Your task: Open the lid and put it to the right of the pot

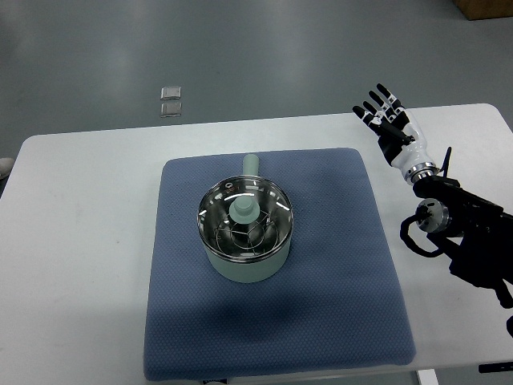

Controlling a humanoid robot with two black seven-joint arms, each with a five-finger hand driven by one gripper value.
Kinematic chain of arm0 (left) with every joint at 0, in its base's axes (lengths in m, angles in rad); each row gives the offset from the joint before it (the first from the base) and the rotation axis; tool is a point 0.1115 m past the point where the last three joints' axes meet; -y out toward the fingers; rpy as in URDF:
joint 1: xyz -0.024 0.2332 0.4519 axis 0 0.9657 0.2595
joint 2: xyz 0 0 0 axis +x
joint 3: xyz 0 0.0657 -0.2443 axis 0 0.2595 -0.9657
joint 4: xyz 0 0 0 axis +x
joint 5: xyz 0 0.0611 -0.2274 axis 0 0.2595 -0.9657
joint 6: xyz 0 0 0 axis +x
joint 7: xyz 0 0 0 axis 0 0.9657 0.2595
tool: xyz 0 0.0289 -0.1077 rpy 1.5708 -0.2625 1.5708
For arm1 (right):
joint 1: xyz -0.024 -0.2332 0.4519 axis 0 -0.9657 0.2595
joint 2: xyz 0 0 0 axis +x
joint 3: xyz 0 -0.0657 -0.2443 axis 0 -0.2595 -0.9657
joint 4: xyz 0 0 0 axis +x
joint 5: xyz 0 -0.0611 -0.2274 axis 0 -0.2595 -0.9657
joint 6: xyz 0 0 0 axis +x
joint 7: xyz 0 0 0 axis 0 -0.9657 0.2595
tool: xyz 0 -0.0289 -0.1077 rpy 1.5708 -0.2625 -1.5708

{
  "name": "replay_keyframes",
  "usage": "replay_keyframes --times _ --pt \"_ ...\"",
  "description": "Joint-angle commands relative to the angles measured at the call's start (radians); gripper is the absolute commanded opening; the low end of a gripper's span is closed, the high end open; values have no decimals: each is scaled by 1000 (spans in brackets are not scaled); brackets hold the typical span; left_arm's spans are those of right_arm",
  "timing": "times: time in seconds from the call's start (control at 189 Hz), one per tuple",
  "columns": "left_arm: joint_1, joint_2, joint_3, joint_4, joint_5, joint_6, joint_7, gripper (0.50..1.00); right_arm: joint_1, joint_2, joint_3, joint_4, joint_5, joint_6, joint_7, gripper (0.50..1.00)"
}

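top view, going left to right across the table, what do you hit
table → mat → pot with lid on it → right hand

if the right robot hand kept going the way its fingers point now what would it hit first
Probably nothing. The right robot hand has open fingers pointing up-left, toward the table's far edge and away from the pot. That line looks free, though the hand's height is unclear.
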Motion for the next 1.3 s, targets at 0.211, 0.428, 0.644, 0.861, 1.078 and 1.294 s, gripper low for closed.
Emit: replay_keyframes --times 0.211,0.428,0.644,0.861,1.078,1.294 --pt "0 0 0 0 0 0 0 1000 121 -19 -11 17 -374 -18 1 930" --pt "0 0 0 0 1 0 0 1000 247 -108 -13 90 -775 69 0 930" --pt "0 0 0 0 0 0 0 1000 387 -211 -53 275 -1144 247 1 928" --pt "0 0 0 0 0 0 0 1000 490 -240 -113 408 -1339 392 1 928" --pt "0 0 -1 0 0 0 0 1000 623 -218 -245 551 -1621 427 5 926" --pt "0 0 -1 0 0 0 0 1000 691 -123 -352 561 -1727 421 15 924"
